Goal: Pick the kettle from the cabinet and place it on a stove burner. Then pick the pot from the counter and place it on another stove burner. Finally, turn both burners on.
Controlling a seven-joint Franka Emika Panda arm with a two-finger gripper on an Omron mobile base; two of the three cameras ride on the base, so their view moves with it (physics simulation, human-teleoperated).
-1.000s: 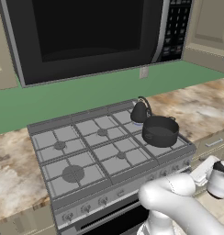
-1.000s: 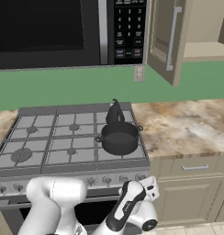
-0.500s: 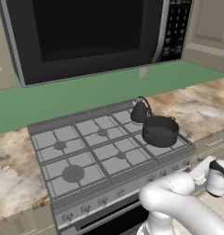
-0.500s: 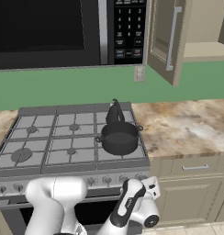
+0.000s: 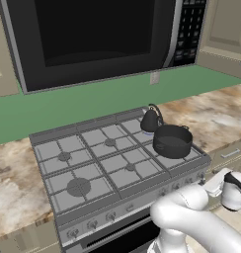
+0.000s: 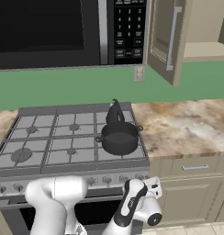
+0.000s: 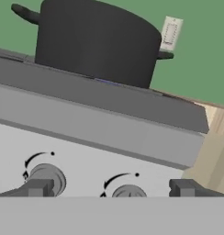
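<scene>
Black kettle (image 6: 115,112) and pot (image 6: 119,137) on the right burners, both placed; my claw (image 7: 111,188), jaws wide and empty, faces the knobs (image 7: 127,193), likely for lighting.

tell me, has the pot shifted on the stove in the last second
No. The pot sits on the same front-right grate, just in front of the kettle, as before.

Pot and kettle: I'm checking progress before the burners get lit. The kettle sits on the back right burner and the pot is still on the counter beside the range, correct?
Not quite. The kettle is on the back right burner, but the pot is not on the counter; it sits on the front right burner grate, just in front of the kettle, as the right base view shows.
</scene>
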